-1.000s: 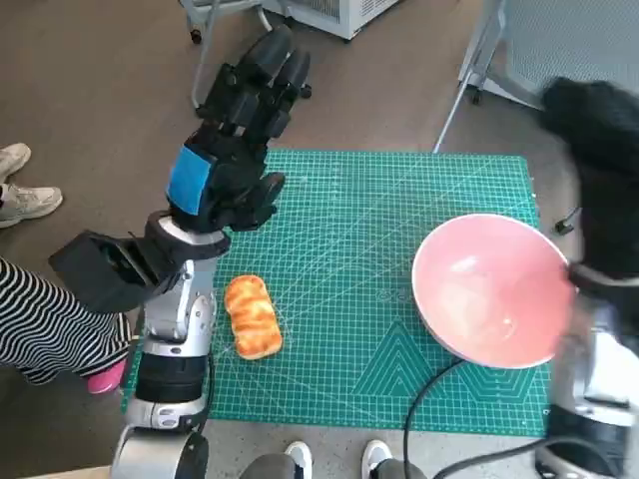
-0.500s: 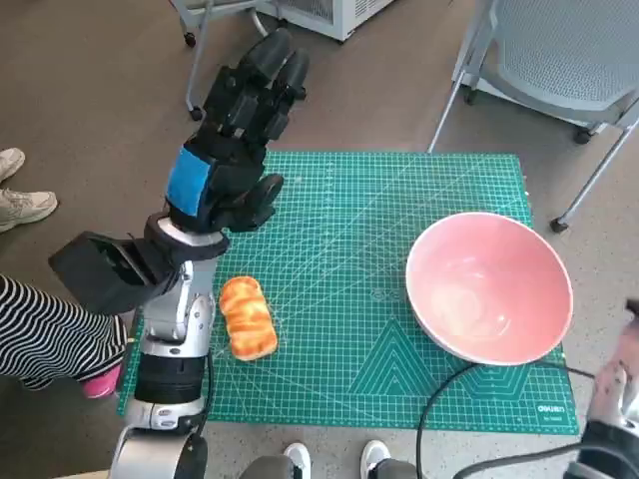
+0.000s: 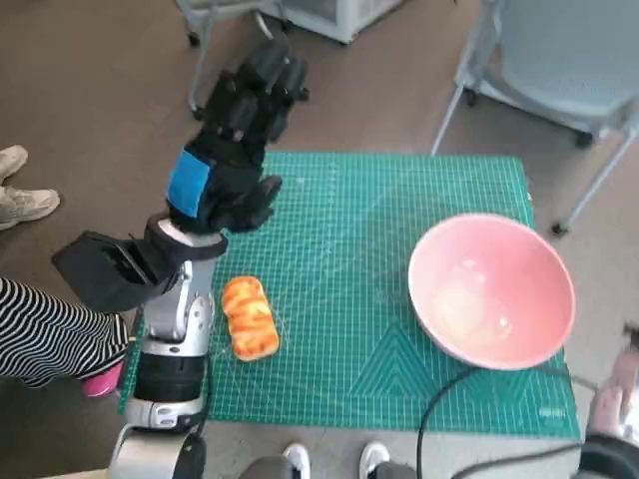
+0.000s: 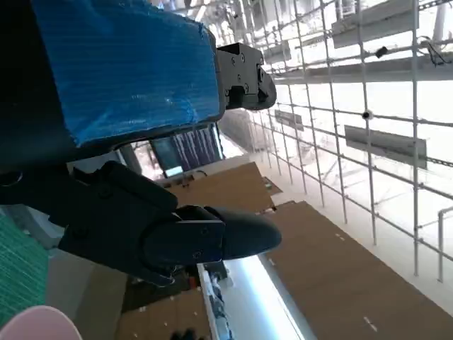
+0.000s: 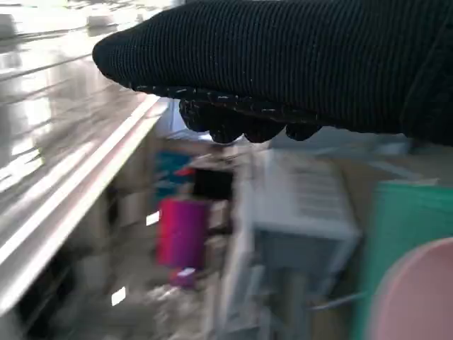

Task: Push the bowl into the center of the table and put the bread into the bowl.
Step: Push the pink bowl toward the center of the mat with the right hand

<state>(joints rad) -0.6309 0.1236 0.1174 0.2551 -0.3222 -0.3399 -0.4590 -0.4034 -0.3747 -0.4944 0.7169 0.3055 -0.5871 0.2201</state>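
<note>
Brown flooring and the legs of a pale office chair (image 3: 559,70) frame a small desk (image 3: 349,409) covered by a green cutting mat (image 3: 349,259), where a pink bowl (image 3: 491,289) sits near the mat's right edge, well off centre. A second ago the right robot hand (image 5: 283,64) loomed dark over the bowl's far side; it has since pulled away and out of the head camera's sight, and the bowl lies almost where it was. Whether its fingers are apart or curled cannot be told from the wrist picture. The left robot hand (image 3: 235,140) stays raised beyond the mat's far-left corner, fingers spread and empty. A bread roll (image 3: 250,317) lies untouched on the mat, well left of the bowl and beside the left forearm. The push toward the centre appears still to be done, and the roll has yet to be picked up.
</note>
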